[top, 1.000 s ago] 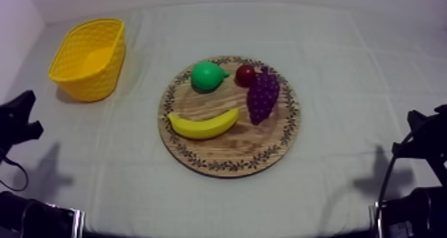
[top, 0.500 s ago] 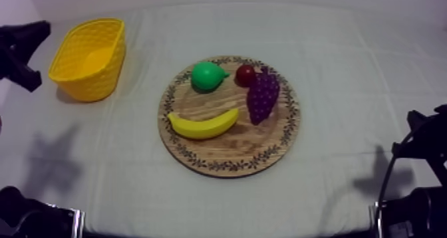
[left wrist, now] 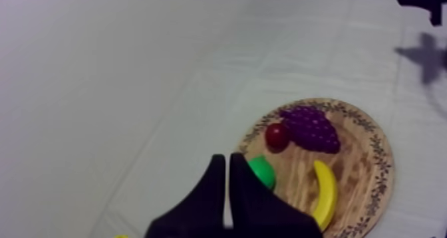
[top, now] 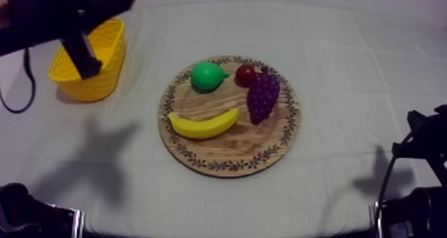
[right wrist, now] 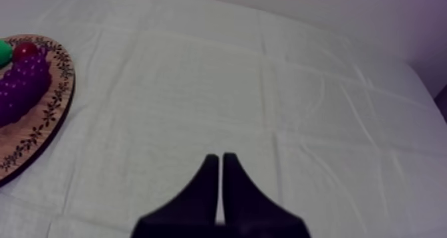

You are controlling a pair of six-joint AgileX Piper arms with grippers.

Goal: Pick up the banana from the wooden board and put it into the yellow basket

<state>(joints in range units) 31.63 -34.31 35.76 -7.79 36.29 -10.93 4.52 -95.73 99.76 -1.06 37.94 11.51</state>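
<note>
Fingers of left gripper pressed together, same for right gripper, gripping nothing. Banana lying on wooden board, toward its near edge; yellow basket off board's far left; creased grey-white cloth under board.

Banana is yellow. Pear is bright green. Small red fruit is dark red. Grapes are purple all over. Board is light brown wood w/ thin stripy lines in it, & its rim has a ring of little dark leaves & swirls. Basket is yellow too, approx. the same as the banana, w/ a woven criss-cross look. Table has a plain grey-white cloth. Left end effector & right end effector are both black.
</note>
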